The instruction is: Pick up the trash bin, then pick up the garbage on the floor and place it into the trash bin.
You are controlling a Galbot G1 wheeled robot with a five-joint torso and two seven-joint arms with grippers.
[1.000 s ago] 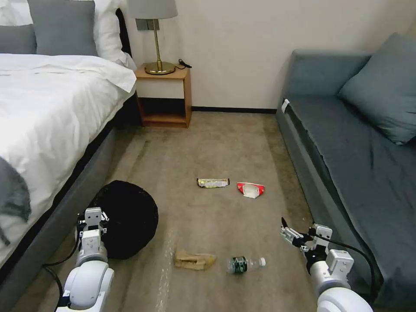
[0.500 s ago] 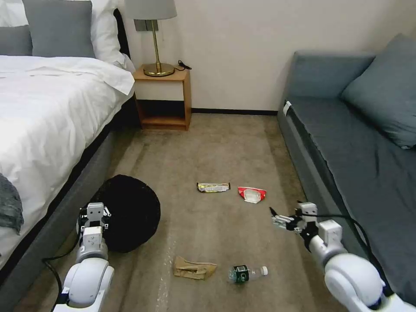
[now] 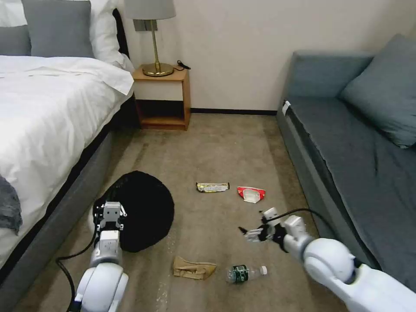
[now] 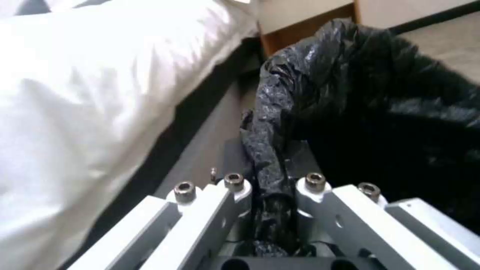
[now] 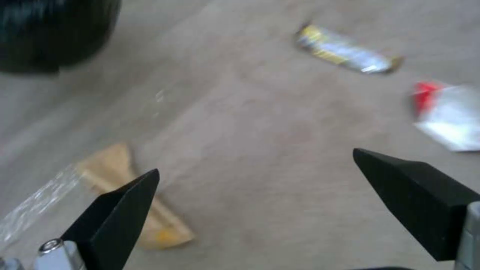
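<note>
**End effectors split the work: bin rim pinched, litter waiting**

Left end effector (image 3: pixel 111 215) is pressed together on the crinkly black plastic liner at the rim of the small round trash bin (image 3: pixel 143 210), which is held tilted above the carpeted floor (image 3: pixel 216 147) close beside the grey bed base (image 3: pixel 65 190). The liner is thin and slippery and could slide, so the hold probably needs the stiff rim under the film, not the film alone.

Right end effector (image 3: pixel 249 233) hangs spread above the carpet between the litter, holding nothing. All four pieces look light. The crumpled brown paper bag (image 3: pixel 193 268) is soft and should crush under a pinch across its raised fold. The clear bottle with a green label (image 3: pixel 245 273) lies on its side just beside it, smooth and likely to roll, so across the body seems best. The long silvery-gold snack wrapper (image 3: pixel 212 186) and the red-and-white wrapper (image 3: pixel 250 193) lie flat, farther towards the wooden nightstand (image 3: pixel 163 96), and may be hard to get under.

A grey sofa (image 3: pixel 346 156) hems in the right arm.
</note>
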